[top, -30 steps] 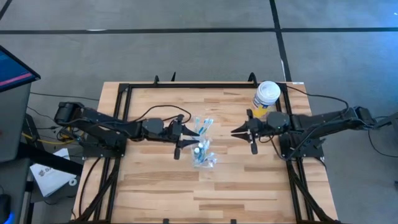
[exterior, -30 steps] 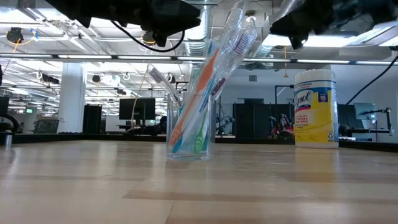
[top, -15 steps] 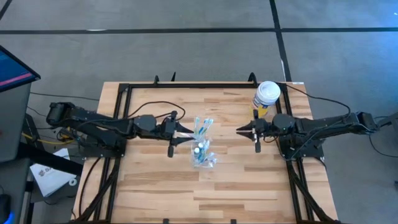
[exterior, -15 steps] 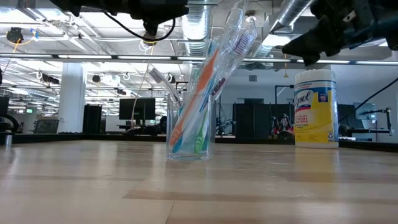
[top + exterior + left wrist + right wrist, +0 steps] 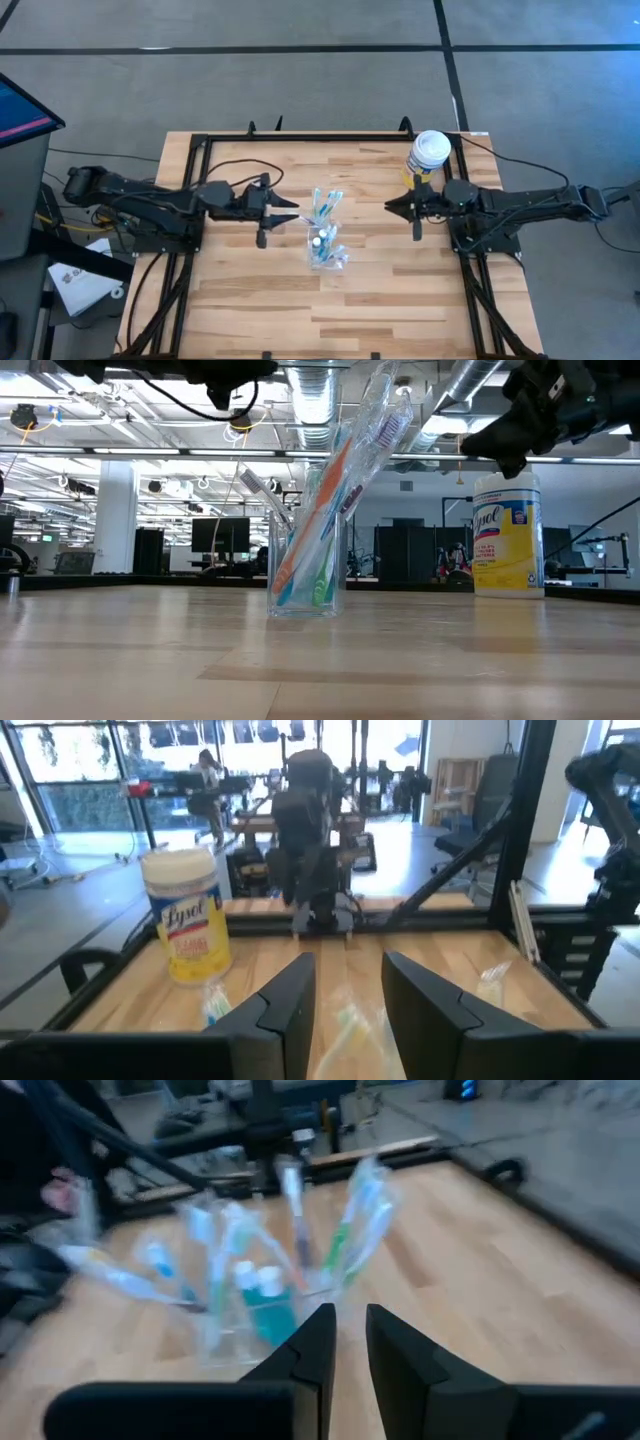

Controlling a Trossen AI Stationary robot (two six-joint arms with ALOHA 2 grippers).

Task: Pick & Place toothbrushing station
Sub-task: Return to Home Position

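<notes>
The clear tumbler (image 5: 323,243) stands upright on its base near the table's middle. Several toothbrushes (image 5: 340,470) with white, blue, green and orange handles lean against its rim. Two small blue white-capped tubes stand among them. My left gripper (image 5: 293,211) hovers level to the tumbler's left, open and holding nothing; its fingers (image 5: 290,1005) frame the tumbler (image 5: 350,1020) from a distance. My right gripper (image 5: 390,208) hovers to the tumbler's right, pointing at it (image 5: 260,1320), open by a narrow gap and holding nothing.
A yellow wipes container with a white lid (image 5: 428,155) stands at the table's far right, close beside my right arm. A black frame (image 5: 300,137) runs along the table's edges. Bare wood lies toward the near edge (image 5: 330,310).
Both grippers have drawn back from the tumbler. The left has gone toward the table's left edge and risen a little. The right has gone toward the right edge, sunk lower and rolled somewhat. The tumbler and toothbrushes have stayed put.
</notes>
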